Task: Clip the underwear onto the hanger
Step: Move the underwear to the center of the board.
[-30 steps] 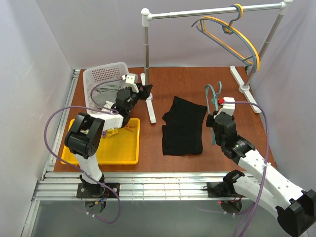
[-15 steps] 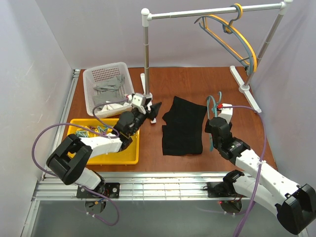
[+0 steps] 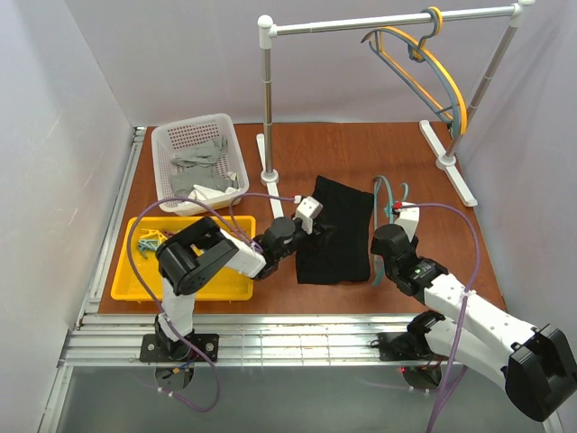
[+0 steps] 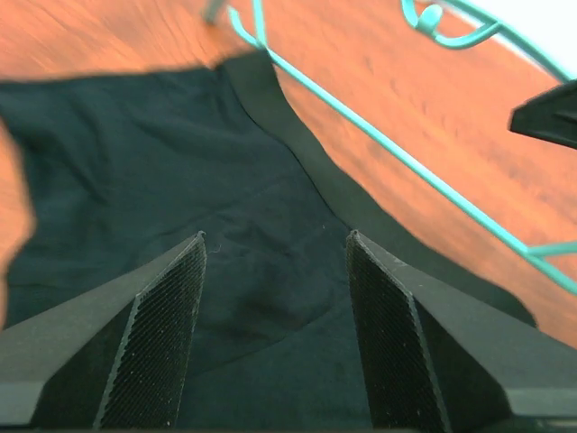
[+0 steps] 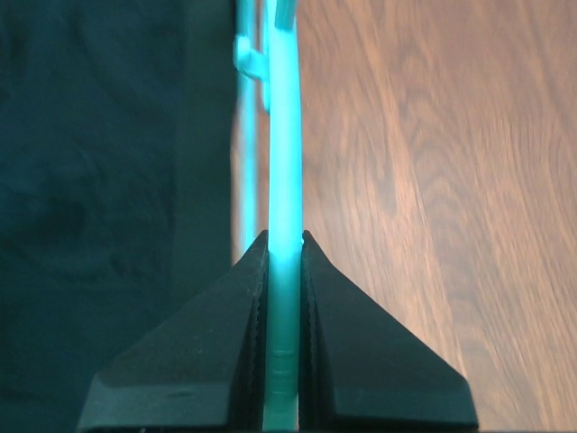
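1. We see the underwear [image 3: 341, 225] lying flat on the brown table [image 3: 361, 149], just right of the middle of the overhead view.
2. The right gripper [image 5: 284, 236], at the lower right of the overhead view, is clamped narrow on a bar of the hanger [image 5: 284, 135]. In the right wrist view, a finger presses on each side of that teal bar.
3. In the right wrist view, black fabric fills the left of the frame and bare wood the right. A second, thinner teal bar runs just beside the fabric's edge.
4. From overhead, the hanger lies along the underwear's right edge, with its hook toward the right, away from the underwear. We cannot tell whether the bar rests on the fabric or only beside it.
5. The left gripper [image 4: 273, 248] stands wide over the underwear, close to its left edge, with nothing caught between its two fingers. We cannot tell whether the pads touch the cloth.
6. In the left wrist view, the teal bar runs diagonally from the top middle to the right edge, alongside the garment's band.
7. At the upper left of the overhead view, a white basket [image 3: 194, 135] holds grey cloths [image 3: 206, 161].
8. Below the basket sits a yellow tray [image 3: 236, 287], with coloured clips [image 3: 147, 240] at its left end.
9. At the top right, a rack [image 3: 267, 99] carries two other hangers [image 3: 453, 83], one yellow and one grey-blue.
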You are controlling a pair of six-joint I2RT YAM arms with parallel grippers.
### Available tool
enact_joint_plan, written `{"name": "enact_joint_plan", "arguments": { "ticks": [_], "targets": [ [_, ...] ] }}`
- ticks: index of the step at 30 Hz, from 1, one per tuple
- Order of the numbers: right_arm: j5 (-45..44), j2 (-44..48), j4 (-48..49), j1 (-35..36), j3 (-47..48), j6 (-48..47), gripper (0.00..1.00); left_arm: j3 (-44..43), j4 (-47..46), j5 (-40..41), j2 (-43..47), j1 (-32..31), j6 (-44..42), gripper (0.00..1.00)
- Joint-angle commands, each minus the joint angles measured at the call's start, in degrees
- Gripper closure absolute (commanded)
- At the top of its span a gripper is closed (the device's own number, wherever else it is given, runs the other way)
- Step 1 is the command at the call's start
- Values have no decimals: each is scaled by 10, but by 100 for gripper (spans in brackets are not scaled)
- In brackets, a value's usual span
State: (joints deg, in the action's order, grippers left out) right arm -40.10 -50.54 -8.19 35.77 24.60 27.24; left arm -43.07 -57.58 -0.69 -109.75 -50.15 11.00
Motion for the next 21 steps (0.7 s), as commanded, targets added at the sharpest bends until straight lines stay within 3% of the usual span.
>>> {"name": "enact_joint_plan", "arguments": {
  "ticks": [1, 6, 13, 21],
  "targets": [
    [40, -11, -53, 7, -3, 29, 99, -48, 19, -29, -26, 0, 14, 43],
    [68, -64, -90, 8, 18, 40, 99, -73, 48, -36, -77, 0, 31, 44],
    [114, -158, -55, 10, 24, 52, 99, -76, 56, -21, -114, 0, 41, 44],
    [68, -165, -51, 13, 37, 43, 99, -39, 37, -3, -116, 7, 49, 46]
  ]
}}
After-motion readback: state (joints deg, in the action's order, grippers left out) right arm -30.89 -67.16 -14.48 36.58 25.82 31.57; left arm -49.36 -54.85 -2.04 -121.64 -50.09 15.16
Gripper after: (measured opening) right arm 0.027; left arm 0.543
